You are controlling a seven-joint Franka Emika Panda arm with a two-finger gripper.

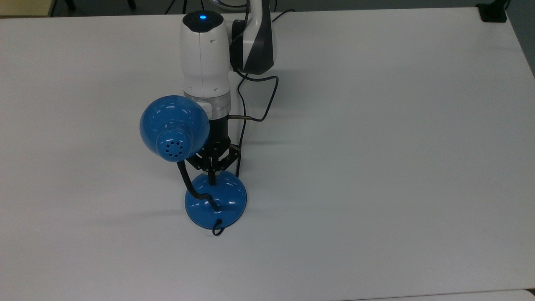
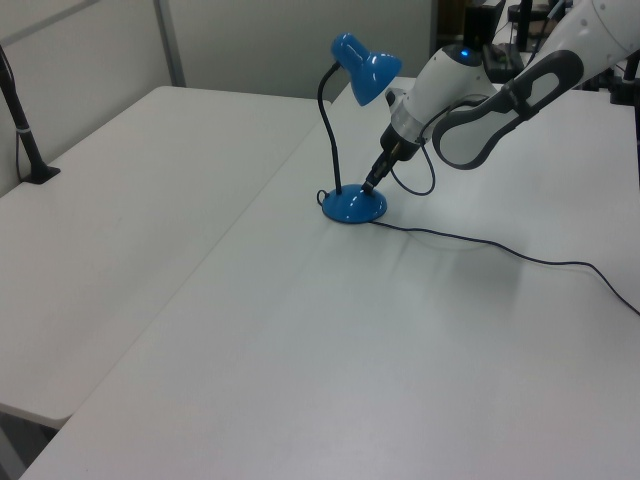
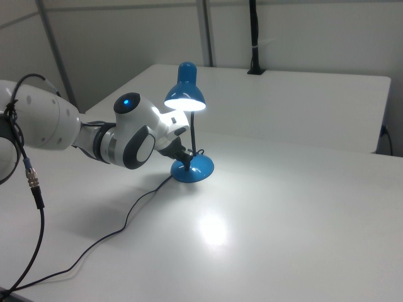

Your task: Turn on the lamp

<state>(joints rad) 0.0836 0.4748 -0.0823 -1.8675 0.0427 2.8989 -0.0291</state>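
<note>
The blue lamp (image 1: 221,200) stands on the white table (image 1: 376,167); its bell shade (image 1: 173,125) hangs over the arm's wrist in the top view. In the right view the shade (image 3: 186,97) glows and throws a bright patch on the table. My gripper (image 1: 212,179) is shut, with its fingertips together and pressed down on the far side of the dome base, where the switch is hidden beneath them. In the left view the gripper (image 2: 370,186) touches the lamp base (image 2: 352,207) from the left view's right.
The lamp's thin black cord (image 2: 500,250) trails across the table toward the left view's right edge. An arm cable (image 1: 267,96) loops beside the wrist. A black clamp post (image 2: 25,140) stands on the adjoining table. Open tabletop lies all around the lamp.
</note>
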